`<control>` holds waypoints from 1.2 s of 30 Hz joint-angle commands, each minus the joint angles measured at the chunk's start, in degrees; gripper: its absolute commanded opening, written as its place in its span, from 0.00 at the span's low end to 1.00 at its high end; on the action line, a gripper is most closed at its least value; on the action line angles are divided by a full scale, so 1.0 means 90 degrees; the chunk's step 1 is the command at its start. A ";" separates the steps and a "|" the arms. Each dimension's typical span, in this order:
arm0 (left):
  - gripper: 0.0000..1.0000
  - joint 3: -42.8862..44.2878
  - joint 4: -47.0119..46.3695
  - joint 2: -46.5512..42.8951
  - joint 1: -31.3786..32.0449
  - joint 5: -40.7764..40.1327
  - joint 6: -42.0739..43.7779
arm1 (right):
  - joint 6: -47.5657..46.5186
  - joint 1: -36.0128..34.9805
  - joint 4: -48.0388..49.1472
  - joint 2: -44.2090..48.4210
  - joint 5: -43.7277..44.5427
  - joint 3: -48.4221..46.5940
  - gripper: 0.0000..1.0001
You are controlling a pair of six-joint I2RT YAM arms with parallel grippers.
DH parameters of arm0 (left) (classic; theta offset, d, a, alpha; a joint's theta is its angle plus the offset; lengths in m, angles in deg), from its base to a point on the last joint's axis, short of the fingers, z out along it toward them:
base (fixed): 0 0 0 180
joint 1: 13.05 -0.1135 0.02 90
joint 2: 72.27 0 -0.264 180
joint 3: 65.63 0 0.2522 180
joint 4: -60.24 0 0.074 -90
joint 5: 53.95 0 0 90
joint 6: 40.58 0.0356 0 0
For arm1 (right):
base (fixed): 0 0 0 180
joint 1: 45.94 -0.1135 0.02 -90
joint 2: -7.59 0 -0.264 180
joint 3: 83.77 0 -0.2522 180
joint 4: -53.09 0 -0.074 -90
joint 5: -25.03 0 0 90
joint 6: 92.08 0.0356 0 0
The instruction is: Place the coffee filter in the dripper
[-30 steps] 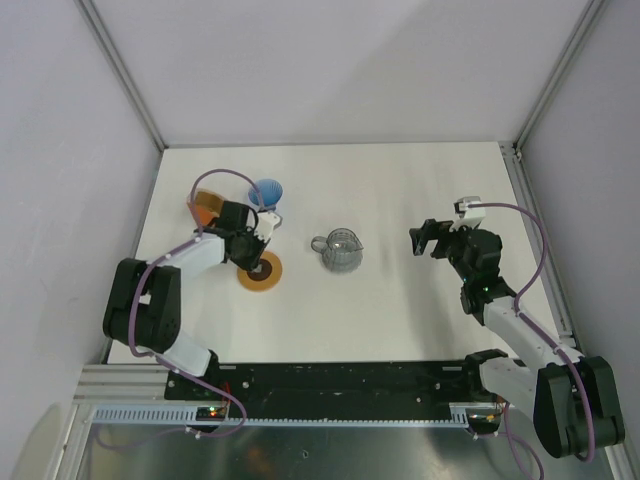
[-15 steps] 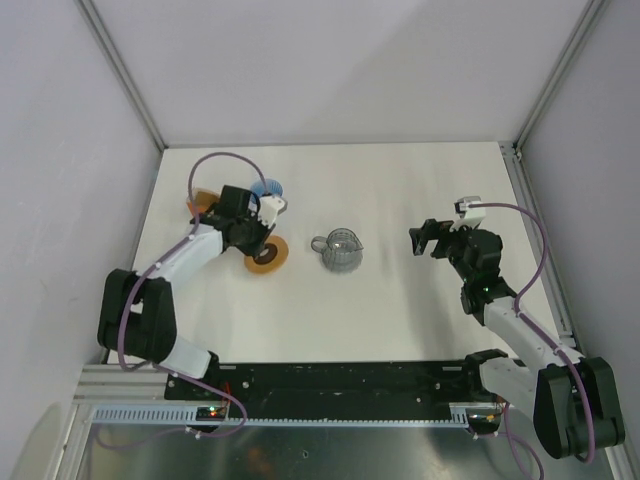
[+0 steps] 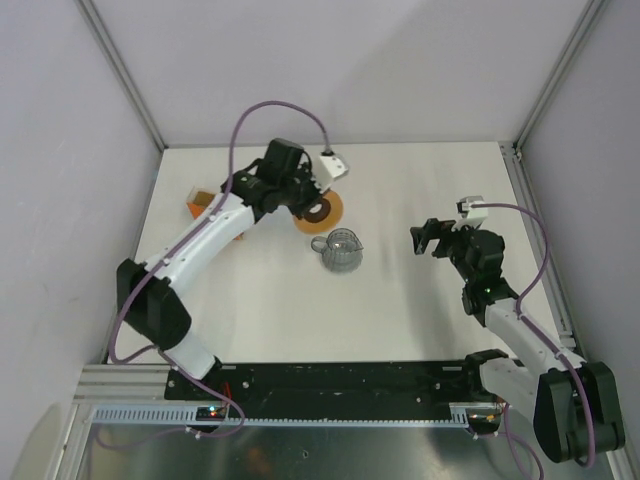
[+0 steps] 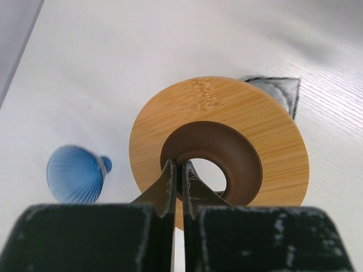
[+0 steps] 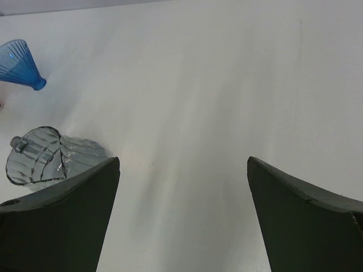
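Observation:
My left gripper [image 3: 312,206] is shut on the inner rim of the flat brown wooden ring [image 3: 322,212] and holds it in the air just behind the grey mug [image 3: 342,250]. In the left wrist view the fingertips [image 4: 170,170] pinch the ring [image 4: 227,107] at its dark hole. The blue ribbed dripper [image 4: 76,173] lies on the table below and left of the ring; it also shows in the right wrist view [image 5: 20,65]. In the top view my left arm hides it. The coffee filter is not clearly in view. My right gripper [image 3: 425,238] is open and empty, right of the mug.
The orange box-like holder [image 3: 200,204] stands at the far left of the table. The mug also shows in the right wrist view [image 5: 39,161] and peeks out behind the ring in the left wrist view [image 4: 275,93]. Metal frame posts stand at the table's back corners.
My left arm has lifted the wooden ring and swung it from the near left of the table back and to the right, to just behind the mug. The right arm has not moved.

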 commanded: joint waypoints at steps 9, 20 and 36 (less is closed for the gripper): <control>0.00 0.1295 0.0229 0.1638 0.1452 -0.0655 0.0719 | 0.0042 0.0051 0.0047 0.0258 0.0018 -0.0263 0.99; 0.00 0.1410 0.0224 0.2138 0.1763 -0.1132 0.0782 | 0.0039 0.0073 0.0029 0.0281 0.0004 -0.0264 0.99; 0.02 0.1265 0.0219 0.2359 0.1771 -0.1270 0.0754 | 0.0081 0.0153 0.0070 0.0263 -0.0070 -0.0259 0.99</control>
